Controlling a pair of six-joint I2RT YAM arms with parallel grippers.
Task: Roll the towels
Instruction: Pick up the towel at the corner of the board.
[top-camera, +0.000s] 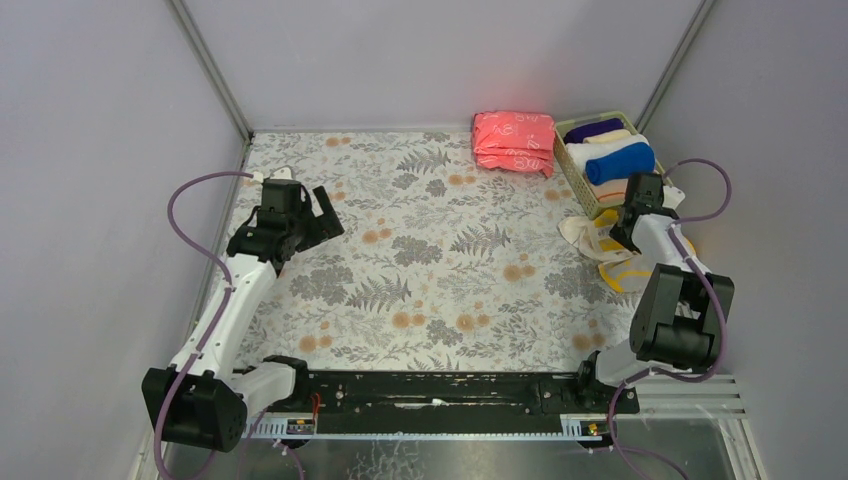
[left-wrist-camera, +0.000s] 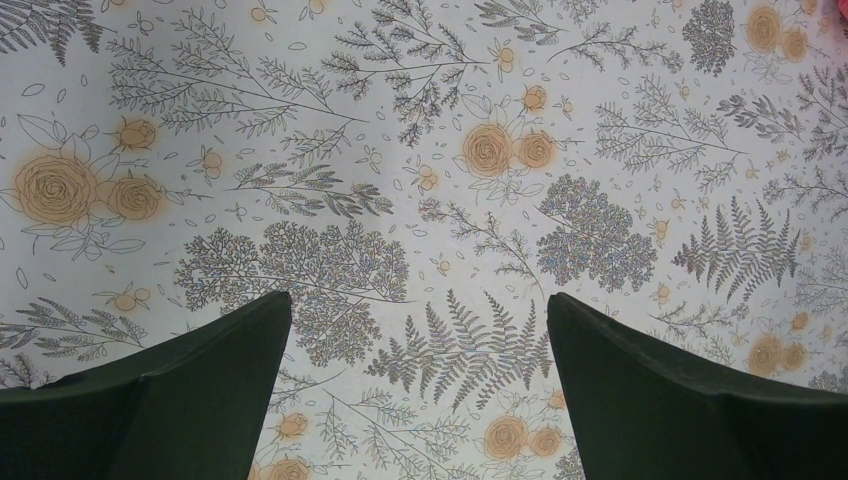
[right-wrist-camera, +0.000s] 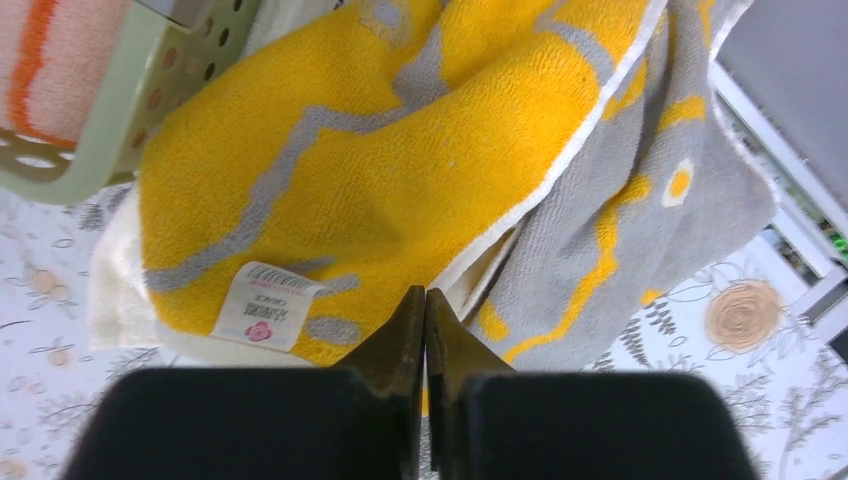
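Your right gripper (right-wrist-camera: 425, 292) is sitting at the far right of the table (top-camera: 430, 260), just in front of the green basket (top-camera: 573, 168), with its jaws pressed fully together. Their tips are touching the white-trimmed lower edge of the yellow towel (right-wrist-camera: 400, 150), the one with the grey pattern and a small white label (right-wrist-camera: 265, 315); whether a fold is pinched between them you cannot tell. That towel is lying crumpled on a cream towel (top-camera: 580, 232), partly against the basket wall. In the basket, a rolled royal blue towel (top-camera: 620, 162) is resting beside a darker purple one (top-camera: 592, 128) and pale ones. The folded pink stack (top-camera: 514, 142) is lying just left of the basket. Your left gripper (left-wrist-camera: 418, 296) is hovering over the bare floral table at the far left, jaws spread wide and holding nothing.
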